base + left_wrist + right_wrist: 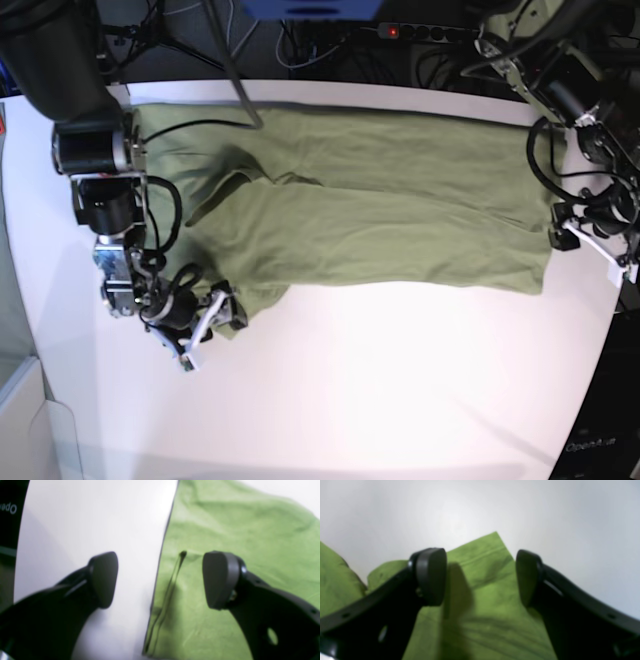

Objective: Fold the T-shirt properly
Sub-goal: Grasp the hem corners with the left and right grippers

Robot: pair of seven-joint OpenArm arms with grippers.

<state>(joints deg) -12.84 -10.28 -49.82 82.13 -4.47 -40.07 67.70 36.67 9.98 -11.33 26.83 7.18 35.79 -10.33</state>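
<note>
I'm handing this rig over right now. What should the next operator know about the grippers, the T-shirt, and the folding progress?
Left gripper: open, straddling the T-shirt's edge, holding nothing.
Right gripper: open over a sleeve corner, nothing pinched.
T-shirt: spread lengthwise across the white table, wrinkled, possibly folded once along its length.
Done: at most that fold.
Left: grasp both ends and complete the folds.

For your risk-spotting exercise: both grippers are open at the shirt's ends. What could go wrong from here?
1. The left gripper straddles the T-shirt edge, one pad over bare table; closing may miss the cloth.
2. The right gripper sits over a sleeve corner; it might pinch one layer only, folding unevenly.
</note>
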